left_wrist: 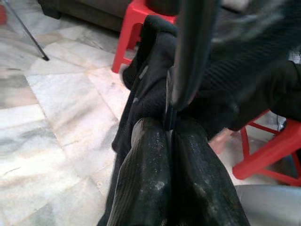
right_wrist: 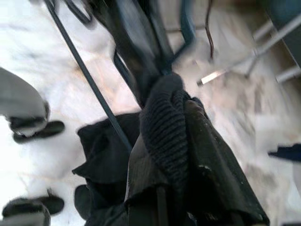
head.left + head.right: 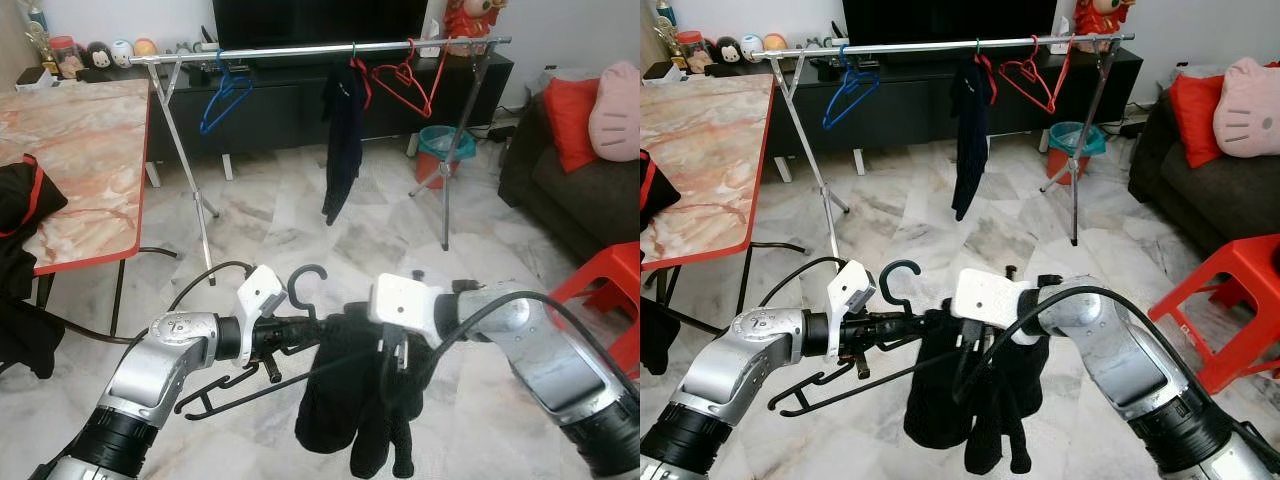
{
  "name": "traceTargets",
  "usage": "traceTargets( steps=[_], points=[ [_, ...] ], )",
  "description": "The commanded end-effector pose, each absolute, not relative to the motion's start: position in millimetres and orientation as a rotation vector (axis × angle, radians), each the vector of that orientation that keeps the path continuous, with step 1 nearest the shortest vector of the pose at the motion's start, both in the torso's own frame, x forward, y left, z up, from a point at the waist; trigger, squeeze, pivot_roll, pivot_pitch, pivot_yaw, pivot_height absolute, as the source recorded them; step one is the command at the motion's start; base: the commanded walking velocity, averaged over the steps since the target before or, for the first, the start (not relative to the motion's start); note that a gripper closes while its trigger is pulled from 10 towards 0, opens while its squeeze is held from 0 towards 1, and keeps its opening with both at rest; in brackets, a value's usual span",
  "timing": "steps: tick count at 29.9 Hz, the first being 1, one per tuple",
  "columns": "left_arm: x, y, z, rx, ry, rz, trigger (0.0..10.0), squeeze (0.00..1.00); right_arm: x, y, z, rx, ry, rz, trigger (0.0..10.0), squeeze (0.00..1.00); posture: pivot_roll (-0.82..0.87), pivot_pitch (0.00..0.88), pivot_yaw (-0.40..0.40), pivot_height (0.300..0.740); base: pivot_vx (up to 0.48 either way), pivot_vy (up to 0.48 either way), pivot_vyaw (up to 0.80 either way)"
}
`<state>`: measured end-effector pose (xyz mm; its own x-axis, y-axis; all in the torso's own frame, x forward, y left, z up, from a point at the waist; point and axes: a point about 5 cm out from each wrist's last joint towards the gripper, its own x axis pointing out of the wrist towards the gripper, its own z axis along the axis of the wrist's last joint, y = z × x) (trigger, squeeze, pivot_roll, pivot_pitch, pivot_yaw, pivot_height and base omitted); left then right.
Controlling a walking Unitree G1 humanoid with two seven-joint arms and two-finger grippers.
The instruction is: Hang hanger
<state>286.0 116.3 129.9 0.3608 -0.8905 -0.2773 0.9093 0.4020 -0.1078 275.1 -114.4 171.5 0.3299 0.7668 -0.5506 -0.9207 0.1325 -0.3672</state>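
Note:
A black hanger (image 3: 228,396) is held low in front of me, its hook (image 3: 305,280) pointing up. My left gripper (image 3: 296,335) is shut on the hanger just below the hook; in the left wrist view its fingers (image 1: 155,179) pinch the thin black neck (image 1: 190,47). A black knit garment (image 3: 350,410) drapes over the hanger. My right gripper (image 3: 392,352) is shut on this garment, with cloth (image 2: 164,122) bunched between its fingers. Far ahead stands a silver clothes rail (image 3: 300,48) carrying a blue hanger (image 3: 225,95), a dark hung garment (image 3: 343,140) and a red hanger (image 3: 405,80).
A marble table with a red edge (image 3: 80,160) stands at the left, dark clothes lying on its near end. A red plastic stool (image 3: 600,290) and a dark sofa (image 3: 580,190) are on the right. A teal bin (image 3: 440,150) sits by the rail's right legs.

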Motion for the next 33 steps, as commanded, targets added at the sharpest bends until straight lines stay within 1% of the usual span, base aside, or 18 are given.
traceTargets(
  steps=[1,4,5,8,10,11,13,16,23,33],
  points=[
    [293.0,113.9,141.9,0.09,0.251,-1.147,10.0,0.0,262.0,-95.8,187.0,-0.693,0.129,1.363,10.0,0.0,-0.15,0.0,-0.03,0.74,0.0,0.0,0.0],
    [297.5,112.3,142.6,0.093,0.232,-1.107,10.0,0.0,256.4,-85.6,188.7,-0.67,0.1,1.412,10.0,0.0,-0.16,0.0,-0.033,0.74,0.0,0.0,0.0],
    [302.8,113.0,142.5,0.098,0.222,-1.058,10.0,0.0,251.8,-80.7,187.4,-0.664,0.095,1.444,10.0,0.0,-0.16,0.0,-0.033,0.74,0.0,0.0,0.0],
    [309.2,114.5,143.7,0.095,0.205,-0.994,10.0,0.0,247.9,-77.1,185.2,-0.657,0.097,1.467,10.0,0.0,-0.15,0.0,-0.037,0.74,0.0,0.0,0.0],
    [312.5,116.4,145.9,0.096,0.186,-0.957,10.0,0.0,250.4,-82.1,180.5,-0.674,0.13,1.427,10.0,0.0,-0.15,0.0,-0.038,0.74,0.0,0.0,0.0],
    [313.2,117.4,146.5,0.09,0.182,-0.946,10.0,0.0,255.1,-88.8,177.6,-0.692,0.152,1.376,10.0,0.0,-0.15,0.0,-0.038,0.74,0.0,0.0,0.0],
    [313.1,118.2,146.8,0.084,0.181,-0.945,10.0,0.0,258.4,-94.6,176.7,-0.693,0.163,1.343,10.0,0.0,-0.15,0.0,-0.038,0.74,0.0,0.0,0.0],
    [311.9,120.9,145.4,0.078,0.183,-0.95,10.0,0.0,261.3,-111.9,174.9,-0.705,0.197,1.274,10.0,0.0,-0.16,0.0,-0.036,0.74,0.0,0.0,0.0],
    [321.4,117.6,150.1,0.068,0.143,-0.885,10.0,0.0,257.7,-112.1,165.3,-0.736,0.242,1.28,10.0,0.0,-0.16,0.0,-0.033,0.74,0.0,0.0,0.0],
    [319.9,117.4,148.9,0.064,0.144,-0.897,10.0,0.0,262.2,-114.0,163.4,-0.742,0.25,1.24,10.0,0.0,-0.16,0.0,-0.032,0.74,0.0,0.0,0.0]
  ],
)
